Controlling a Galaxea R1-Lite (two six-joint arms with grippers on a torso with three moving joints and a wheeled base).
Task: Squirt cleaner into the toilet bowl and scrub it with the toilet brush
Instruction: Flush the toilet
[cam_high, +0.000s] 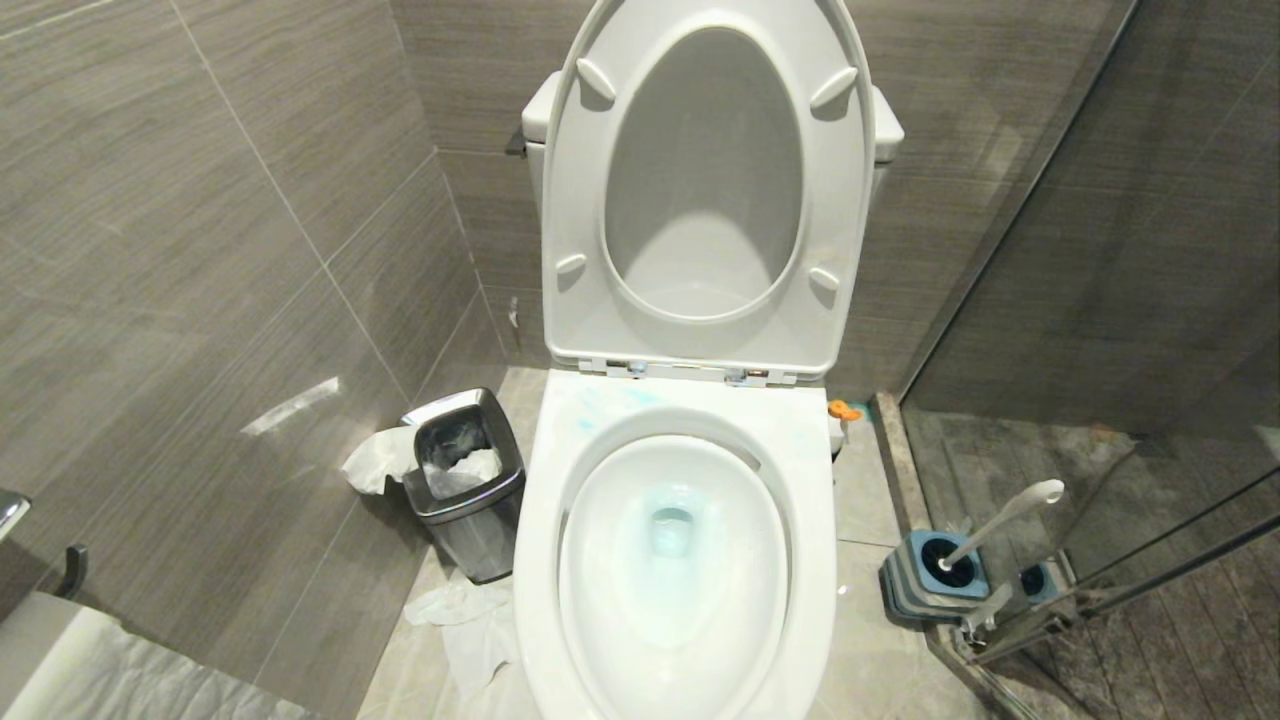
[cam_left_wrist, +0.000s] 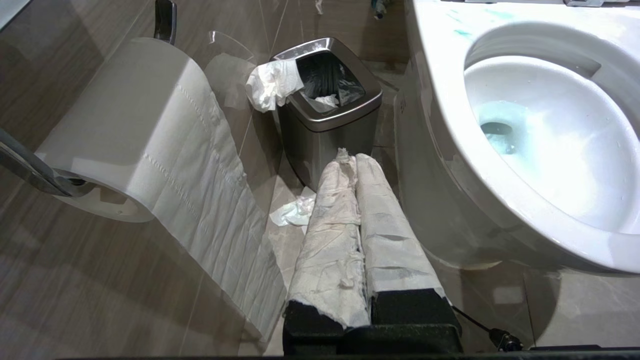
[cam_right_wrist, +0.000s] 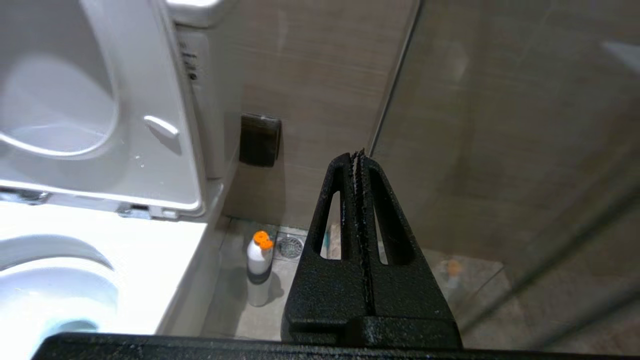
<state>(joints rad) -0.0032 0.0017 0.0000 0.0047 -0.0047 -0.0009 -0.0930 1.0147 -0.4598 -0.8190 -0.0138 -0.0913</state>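
Black right gripper (cam_right_wrist: 361, 155) was closed, empty, beside the white ceramic toilet bowl (cam_right_wrist: 150, 260); paper-wrapped left gripper (cam_left_wrist: 354, 159) also closed, empty.

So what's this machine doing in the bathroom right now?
It is cleaning the toilet bowl, whose seat is up. Blue cleaner already tints the water and smears the rim. The toilet brush stands in its holder on the floor beside the bowl, untouched. The right end effector is shut and empty, near a white bottle with an orange cap on the floor. The left end effector, wrapped in paper, is shut near the bin.
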